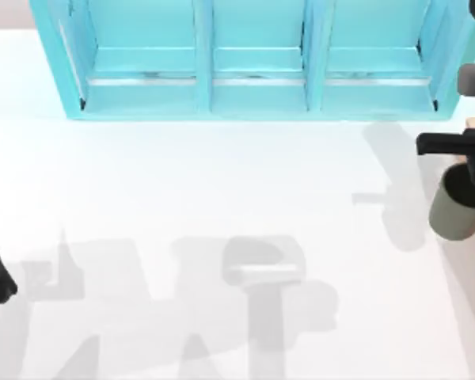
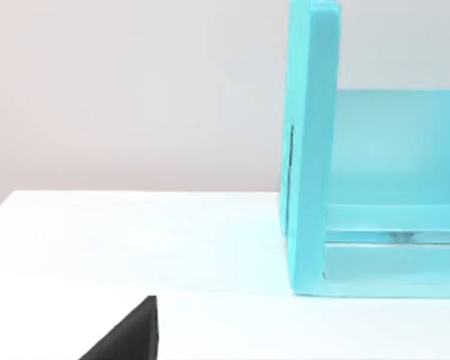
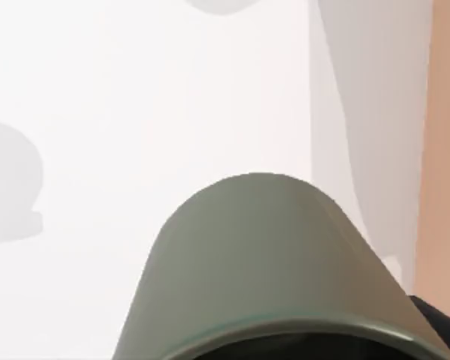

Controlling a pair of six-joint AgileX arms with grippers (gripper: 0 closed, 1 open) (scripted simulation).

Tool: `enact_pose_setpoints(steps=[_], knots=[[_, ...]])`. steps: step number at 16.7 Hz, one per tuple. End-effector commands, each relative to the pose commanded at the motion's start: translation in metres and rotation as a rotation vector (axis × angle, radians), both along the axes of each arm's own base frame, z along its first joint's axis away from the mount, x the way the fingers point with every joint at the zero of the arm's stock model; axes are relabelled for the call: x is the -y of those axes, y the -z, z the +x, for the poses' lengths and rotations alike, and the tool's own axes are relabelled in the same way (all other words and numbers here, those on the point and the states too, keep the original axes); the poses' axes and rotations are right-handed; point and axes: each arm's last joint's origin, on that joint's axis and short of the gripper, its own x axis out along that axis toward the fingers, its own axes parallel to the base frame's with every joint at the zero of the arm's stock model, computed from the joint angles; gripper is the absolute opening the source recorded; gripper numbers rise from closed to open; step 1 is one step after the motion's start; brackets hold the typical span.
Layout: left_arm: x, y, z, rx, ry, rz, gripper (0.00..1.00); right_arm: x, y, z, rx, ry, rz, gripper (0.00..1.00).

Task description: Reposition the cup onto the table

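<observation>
One cup [image 1: 457, 212] at three o'clock, one turquoise shelf unit [image 1: 253, 87] at twelve with three compartments, one white table [image 1: 222, 182], two arms.

1. Our top view looks steeply down on the white table [image 1: 222, 198], with the turquoise shelf unit [image 1: 253, 63] along its far edge and our right arm's gripper [image 1: 459, 158] at the right margin.
2. Our left wrist view sits low, near the table [image 2: 135, 247], and faces level toward the shelf unit's end panel [image 2: 311, 150] and a bare wall behind it.
3. Our right wrist view looks down from very close over the cup [image 3: 262, 262], with table [image 3: 135, 112] beyond.
4. All three views share the table; the top and left wrist views share the shelf unit; the top and right wrist views share the cup [image 1: 455, 210].
</observation>
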Motion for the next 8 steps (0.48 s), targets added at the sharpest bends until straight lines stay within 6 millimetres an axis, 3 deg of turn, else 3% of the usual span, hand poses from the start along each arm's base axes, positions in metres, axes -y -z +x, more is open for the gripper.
enact_pose_setpoints(steps=[4,8], knots=[[0.000,0.000,0.000,0.000,0.000,0.000,1.00,-0.104,0.003,0.008,-0.003,-0.022,-0.003,0.00],[0.000,0.000,0.000,0.000,0.000,0.000,1.00,-0.200,0.014,-0.017,0.001,-0.048,-0.003,0.00]])
